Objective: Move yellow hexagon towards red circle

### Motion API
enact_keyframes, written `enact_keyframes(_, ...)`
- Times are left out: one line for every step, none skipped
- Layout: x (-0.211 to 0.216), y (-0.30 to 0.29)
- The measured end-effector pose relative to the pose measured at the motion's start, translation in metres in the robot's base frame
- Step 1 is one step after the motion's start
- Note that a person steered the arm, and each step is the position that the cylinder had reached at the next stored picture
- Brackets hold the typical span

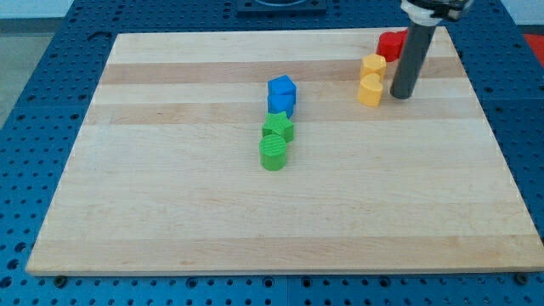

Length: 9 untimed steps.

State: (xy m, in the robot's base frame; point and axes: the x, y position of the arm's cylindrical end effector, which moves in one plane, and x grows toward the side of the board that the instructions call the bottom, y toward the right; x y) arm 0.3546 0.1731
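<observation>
My tip (401, 95) sitting just right of lower yellow block (373, 65); no fingers showing; risking pushing it left, away from red circle (390, 44)

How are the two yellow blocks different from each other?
The upper yellow block sits nearer the red block; the lower yellow block sits farther from it. The upper one looks like a hexagon; the lower one's shape is harder to make out, perhaps a heart. My tip stands just right of the lower one. Both are yellow, similar in size, and touching.
</observation>
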Motion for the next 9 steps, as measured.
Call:
enact_keyframes(0.0, -0.012)
enact_keyframes(0.0, -0.014)
enact_keyframes(-0.021, -0.015)
enact_keyframes(-0.025, -0.015)
enact_keyframes(-0.034, -0.015)
enact_keyframes(-0.051, -0.014)
enact_keyframes(-0.052, -0.013)
enact_keyframes(-0.062, -0.013)
enact_keyframes(-0.054, -0.012)
